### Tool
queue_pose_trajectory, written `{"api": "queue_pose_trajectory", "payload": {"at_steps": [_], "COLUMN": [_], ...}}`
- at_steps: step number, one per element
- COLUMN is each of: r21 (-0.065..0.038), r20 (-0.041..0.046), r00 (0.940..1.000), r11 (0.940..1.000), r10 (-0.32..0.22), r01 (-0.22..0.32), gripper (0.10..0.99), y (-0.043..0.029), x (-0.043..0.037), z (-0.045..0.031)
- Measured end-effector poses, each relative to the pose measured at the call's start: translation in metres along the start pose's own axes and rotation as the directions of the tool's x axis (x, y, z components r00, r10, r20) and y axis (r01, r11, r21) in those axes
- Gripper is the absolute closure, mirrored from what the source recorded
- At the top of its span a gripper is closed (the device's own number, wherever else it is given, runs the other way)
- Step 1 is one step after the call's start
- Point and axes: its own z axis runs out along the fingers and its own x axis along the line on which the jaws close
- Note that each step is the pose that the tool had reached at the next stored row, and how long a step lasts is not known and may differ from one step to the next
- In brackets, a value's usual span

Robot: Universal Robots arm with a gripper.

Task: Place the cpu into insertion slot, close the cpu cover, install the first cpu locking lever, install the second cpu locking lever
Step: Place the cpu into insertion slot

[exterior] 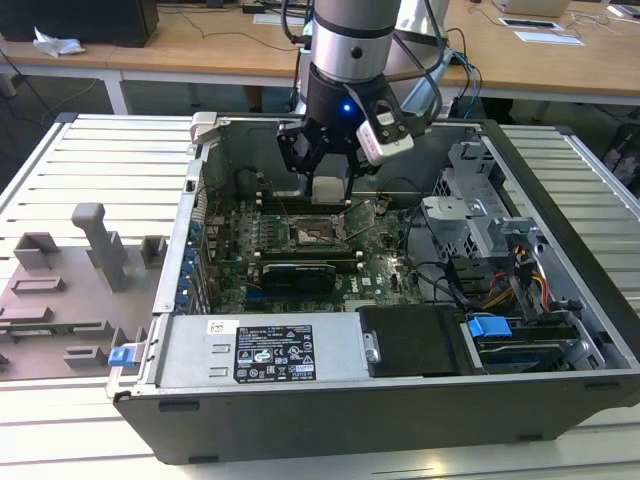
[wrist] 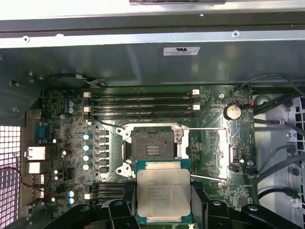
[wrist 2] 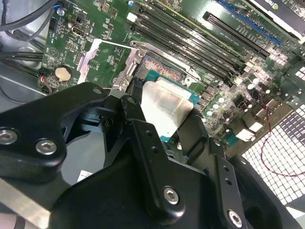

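Observation:
My gripper (wrist: 163, 202) is shut on the cpu (wrist: 163, 190), a flat square chip with a silver-grey top, gripped at two opposite edges. The chip hangs above the green motherboard, just beside the insertion slot (wrist: 152, 145), whose dark pin field lies bare inside its silvery rim. In the second wrist view the cpu (wrist 2: 167, 102) sits between the black fingers (wrist 2: 132, 117), partly over the insertion slot (wrist 2: 155, 64). The cpu cover (wrist 2: 86, 62) is swung open, away from the socket. Two thin locking levers (wrist: 205, 129) stand free beside it. In the exterior view the gripper (exterior: 328, 195) hovers over the insertion slot (exterior: 312, 235).
The open computer case (exterior: 560, 300) walls in the board. Long black memory slots (wrist: 143, 102) run beside the socket, and a black expansion card (exterior: 298, 273) lies in front. A power supply (exterior: 260, 350), a drive cage (exterior: 480, 215) and cables (wrist: 276, 162) crowd the sides. A grey fixture (exterior: 90, 240) stands outside.

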Motion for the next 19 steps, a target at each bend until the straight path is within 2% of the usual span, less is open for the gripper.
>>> {"api": "queue_pose_trajectory", "payload": {"at_steps": [19], "r21": [0.000], "r20": [0.0000], "r00": [1.0000], "r11": [1.0000], "r10": [0.000], "r01": [0.000], "gripper": [0.541], "y": [-0.0018], "x": [-0.0004], "z": [0.0207]}}
